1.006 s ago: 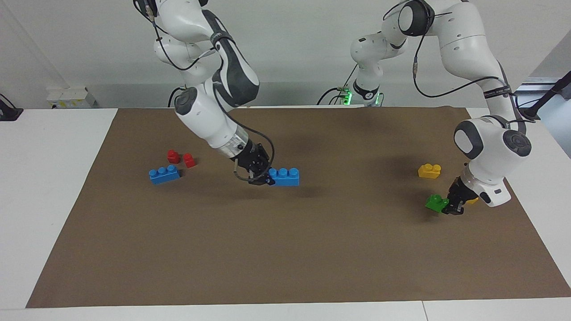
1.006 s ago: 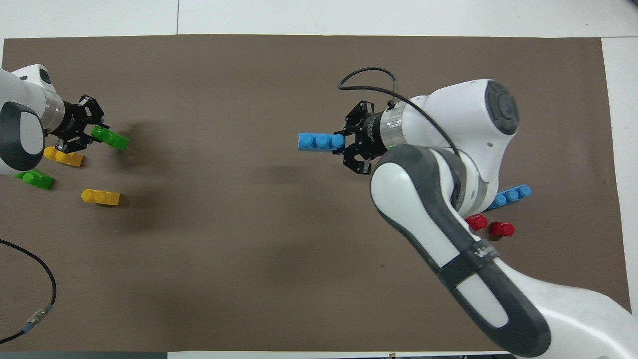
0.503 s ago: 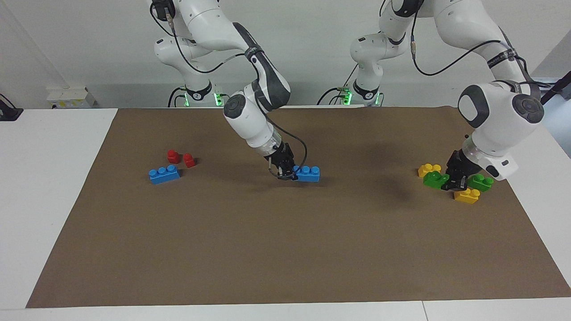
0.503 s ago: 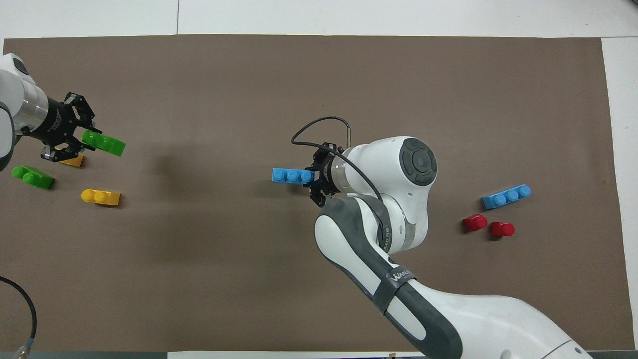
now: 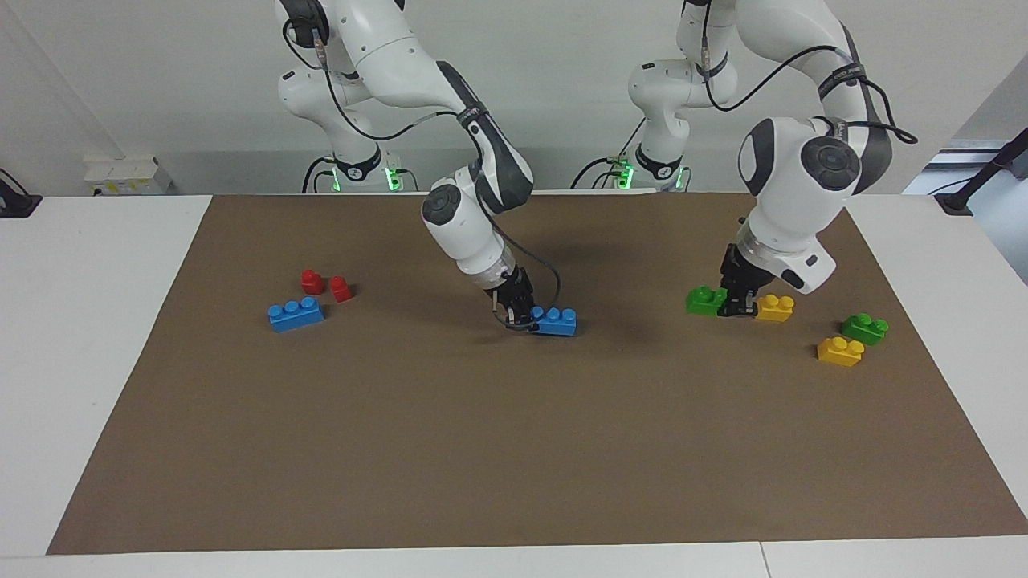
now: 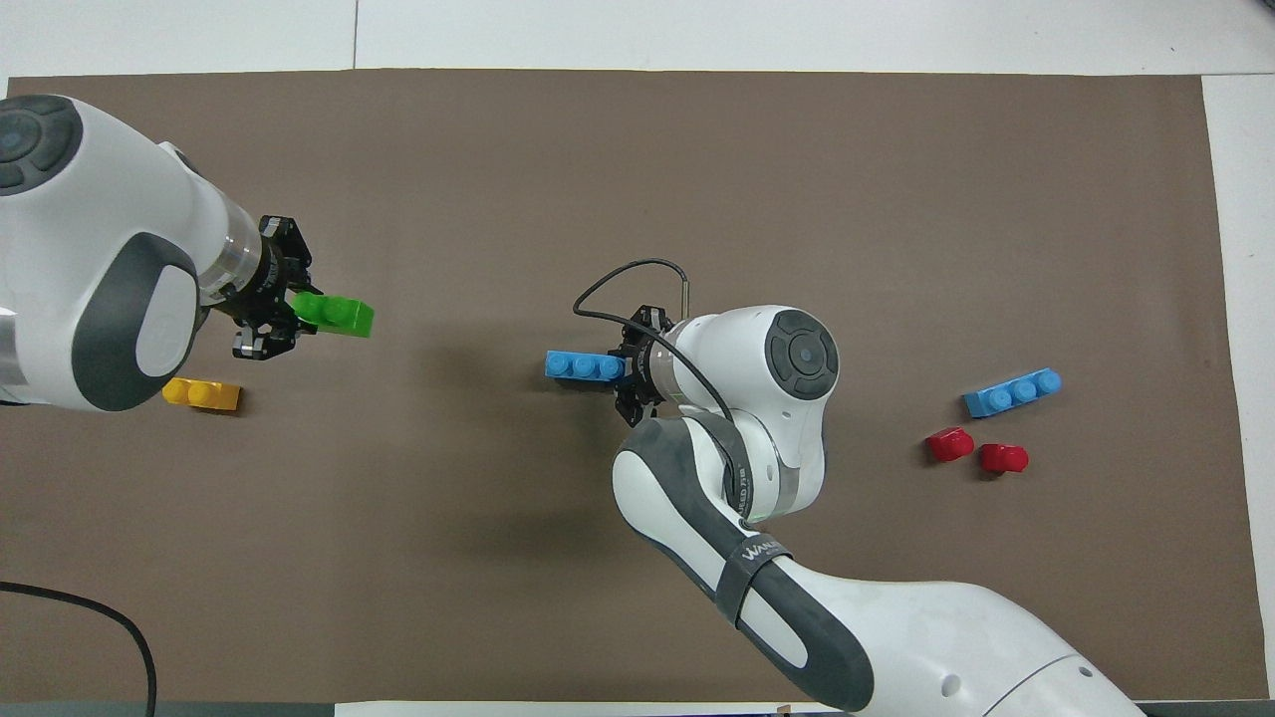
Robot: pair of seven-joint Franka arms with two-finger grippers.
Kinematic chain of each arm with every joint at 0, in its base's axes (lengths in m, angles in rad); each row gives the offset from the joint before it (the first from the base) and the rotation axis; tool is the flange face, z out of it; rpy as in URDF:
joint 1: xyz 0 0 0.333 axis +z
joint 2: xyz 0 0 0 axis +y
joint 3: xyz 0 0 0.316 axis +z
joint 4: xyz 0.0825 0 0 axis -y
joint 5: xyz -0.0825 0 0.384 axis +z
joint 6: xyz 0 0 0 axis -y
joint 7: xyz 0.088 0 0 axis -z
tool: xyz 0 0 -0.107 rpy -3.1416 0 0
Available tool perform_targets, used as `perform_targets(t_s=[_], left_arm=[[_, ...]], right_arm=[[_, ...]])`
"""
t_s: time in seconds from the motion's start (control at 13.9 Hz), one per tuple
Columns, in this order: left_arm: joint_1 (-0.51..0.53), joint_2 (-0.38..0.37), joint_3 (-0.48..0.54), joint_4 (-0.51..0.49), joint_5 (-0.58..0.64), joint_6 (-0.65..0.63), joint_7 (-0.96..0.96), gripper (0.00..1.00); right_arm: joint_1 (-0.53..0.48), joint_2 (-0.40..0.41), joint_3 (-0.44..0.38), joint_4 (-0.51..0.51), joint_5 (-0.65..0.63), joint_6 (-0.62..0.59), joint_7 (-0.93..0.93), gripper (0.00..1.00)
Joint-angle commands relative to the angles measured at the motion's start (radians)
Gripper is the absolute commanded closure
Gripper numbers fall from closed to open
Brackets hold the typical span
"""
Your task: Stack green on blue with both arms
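A: What has changed over the last second?

B: The right end effector (image 5: 526, 315), clenched on one end of the blue brick (image 5: 556, 321), has lowered it to the brown mat at mid-table. The left end effector (image 5: 737, 303), grasping the green brick (image 5: 705, 300), has carried it from the left arm's end toward the centre, now above the mat beside a yellow brick (image 5: 776, 307).

A: Meaning?

B: Probably the base is placed; green must cross to it.

A dark grey band (image 6: 749, 561) around the white right arm's forearm carries white lettering, only partly readable, beginning "WAN"; nothing else is legible.
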State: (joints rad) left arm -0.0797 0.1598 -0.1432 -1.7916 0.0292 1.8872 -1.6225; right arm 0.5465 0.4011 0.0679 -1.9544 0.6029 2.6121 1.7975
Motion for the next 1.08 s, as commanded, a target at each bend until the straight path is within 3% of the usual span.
perform_targets(t_s=[0.0, 0.36, 1.01], left_arm=[[-0.078, -0.037, 0.016, -0.051, -0.003, 0.033, -0.130, 1.00], [-0.250, -0.080, 0.016, -0.230, -0.003, 0.327, -0.365, 1.00], [-0.390, 0.010, 0.019, -0.246, 0.001, 0.426, -0.456, 1.00]], right_arm=[[0.018, 0.004, -0.003, -0.026, 0.021, 0.051, -0.021, 1.00], [0.018, 0.001, -0.003, -0.072, 0.046, 0.094, -0.090, 1.00], [0.010, -0.005, -0.003, -0.100, 0.137, 0.095, -0.225, 1.00]])
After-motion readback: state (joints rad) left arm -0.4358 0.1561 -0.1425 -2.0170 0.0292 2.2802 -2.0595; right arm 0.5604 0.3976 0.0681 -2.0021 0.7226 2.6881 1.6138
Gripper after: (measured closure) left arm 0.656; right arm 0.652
